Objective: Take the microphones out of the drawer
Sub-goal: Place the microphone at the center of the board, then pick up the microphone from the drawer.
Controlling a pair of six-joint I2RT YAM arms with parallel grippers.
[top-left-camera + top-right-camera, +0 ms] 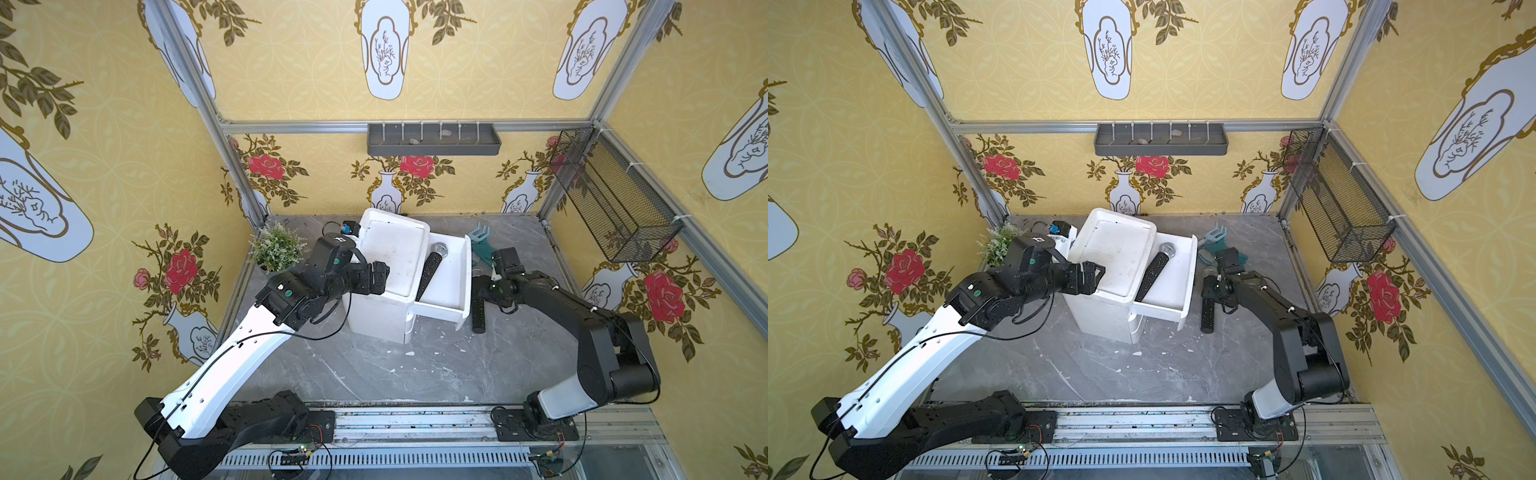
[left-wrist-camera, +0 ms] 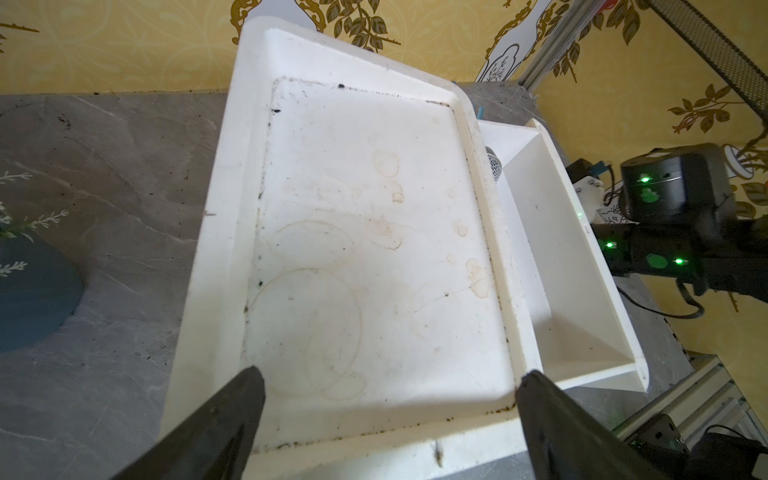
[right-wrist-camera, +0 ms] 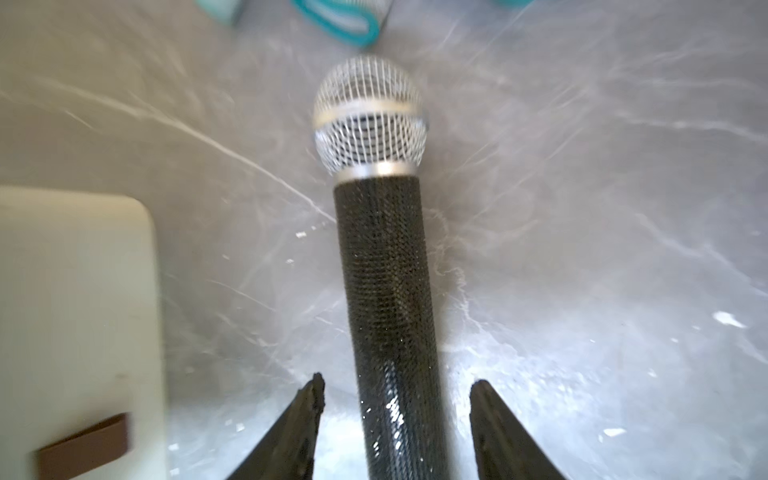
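Observation:
A black microphone with a silver mesh head lies slantwise in the open white drawer of a white cabinet. Its head peeks out in the left wrist view. Another black microphone lies on the grey table just right of the drawer. My right gripper stands open astride its handle, with a gap on each side. Over the cabinet top's left edge hovers my left gripper, wide open and empty.
A potted plant stands left of the cabinet. Teal tools lie behind the right gripper. A wire basket hangs on the right wall and a grey shelf on the back wall. White crumbs dot the table.

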